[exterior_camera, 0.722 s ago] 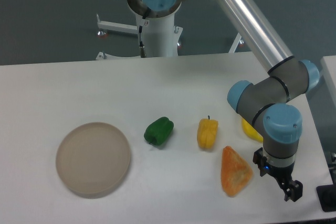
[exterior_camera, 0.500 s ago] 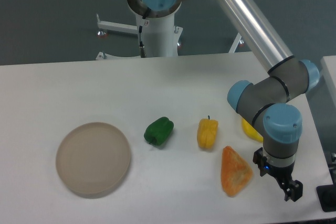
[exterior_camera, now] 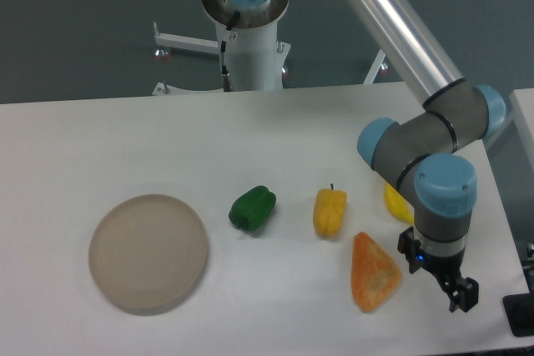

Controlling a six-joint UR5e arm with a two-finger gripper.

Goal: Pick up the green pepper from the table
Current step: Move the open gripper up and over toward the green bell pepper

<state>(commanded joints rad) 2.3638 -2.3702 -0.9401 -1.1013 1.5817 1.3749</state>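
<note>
target: green pepper [exterior_camera: 252,208] on the table [exterior_camera: 100,135], landmark for everything below
plate [exterior_camera: 148,252]: just left of the pepper and slightly nearer the camera, apart from it
yellow pepper [exterior_camera: 329,211]: right of the green one, clear gap between
orange wedge [exterior_camera: 374,272]: further right and nearer the camera
gripper [exterior_camera: 458,294]: far right of the pepper, well apart, low by the table's near right edge, nothing held; cannot tell if fingers are spread or together
handling: looks light, rigid, glossy so likely slippery; lumpy rounded body may roll
grasp: across the widest middle of the body, pads on opposite lobes, not the tapered end
progress: approach not started, long traverse left over the yellow pepper
</note>
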